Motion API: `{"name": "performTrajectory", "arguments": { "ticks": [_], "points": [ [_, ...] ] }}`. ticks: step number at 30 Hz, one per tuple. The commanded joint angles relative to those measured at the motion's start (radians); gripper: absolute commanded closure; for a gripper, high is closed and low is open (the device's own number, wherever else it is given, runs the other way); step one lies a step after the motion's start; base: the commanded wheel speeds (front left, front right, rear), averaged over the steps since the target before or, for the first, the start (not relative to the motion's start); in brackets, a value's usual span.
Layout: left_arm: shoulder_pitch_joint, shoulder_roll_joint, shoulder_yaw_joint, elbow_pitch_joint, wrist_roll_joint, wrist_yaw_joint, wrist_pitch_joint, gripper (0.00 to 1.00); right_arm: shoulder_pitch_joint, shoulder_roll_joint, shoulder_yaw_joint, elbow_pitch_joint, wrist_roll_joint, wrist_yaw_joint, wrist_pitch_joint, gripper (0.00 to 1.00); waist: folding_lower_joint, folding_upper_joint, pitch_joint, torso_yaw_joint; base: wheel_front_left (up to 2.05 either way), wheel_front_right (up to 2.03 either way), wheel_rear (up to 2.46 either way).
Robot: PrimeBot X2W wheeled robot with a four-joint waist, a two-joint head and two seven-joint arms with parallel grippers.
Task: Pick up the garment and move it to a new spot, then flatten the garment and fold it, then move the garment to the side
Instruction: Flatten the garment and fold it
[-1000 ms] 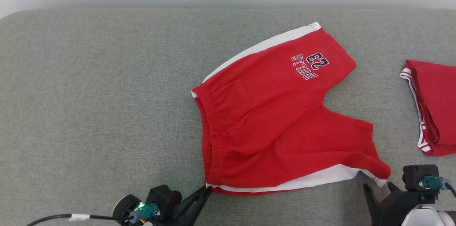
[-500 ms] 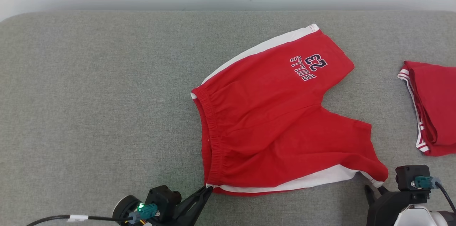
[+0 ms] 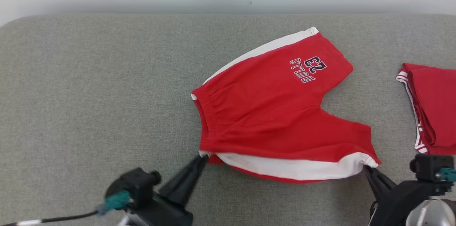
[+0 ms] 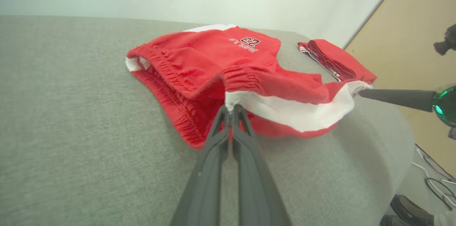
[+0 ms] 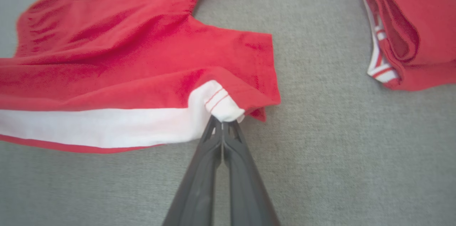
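The garment point(image 3: 270, 112) is a pair of red shorts with white side stripes and a "BULLS 23" print, spread on the grey cushioned surface point(image 3: 89, 94). My left gripper point(image 3: 203, 157) is shut on the near waistband corner, seen as white and red cloth pinched at the fingertips of the left gripper point(image 4: 231, 108) in the left wrist view. My right gripper point(image 3: 366, 168) is shut on the near leg's white hem corner, which the right gripper point(image 5: 221, 122) pinches in the right wrist view. The near edge of the garment point(image 5: 107, 76) hangs lifted between the two grippers.
A second red garment point(image 3: 431, 108), folded, with white striped trim, lies at the right edge of the surface. A pale wall runs behind the surface's far edge. In the left wrist view cables point(image 4: 434, 179) lie on the floor beyond the right end.
My right gripper has shut on the near leg's hem corner. Both grippers have lifted the near edge, pulling it up and away from me, so the white stripe now faces up.
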Motion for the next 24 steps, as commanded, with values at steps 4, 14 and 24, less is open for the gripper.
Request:
{"name": "performTrajectory", "arguments": {
  "ticks": [4,14,24],
  "points": [
    [0.016,0.069,0.089,-0.125,-0.02,0.019,-0.033,1.0,0.006,-0.005,-0.007,-0.175,0.116,0.001,0.044,1.0,0.0,0.0,-0.014,-0.003,0.0,0.0,0.0],
    [-0.126,0.195,0.236,-0.356,-0.117,-0.049,0.022,1.0,-0.265,-0.124,-0.043,-0.244,0.306,0.001,0.076,1.0,0.0,0.0,-0.01,-0.033,0.0,0.0,0.0],
    [-0.437,0.166,0.377,-0.234,-0.352,-0.048,0.213,1.0,-0.82,-0.156,0.032,0.011,0.286,0.001,0.0,1.0,0.0,0.0,0.131,-0.089,0.0,0.0,0.0]
  ]
}}
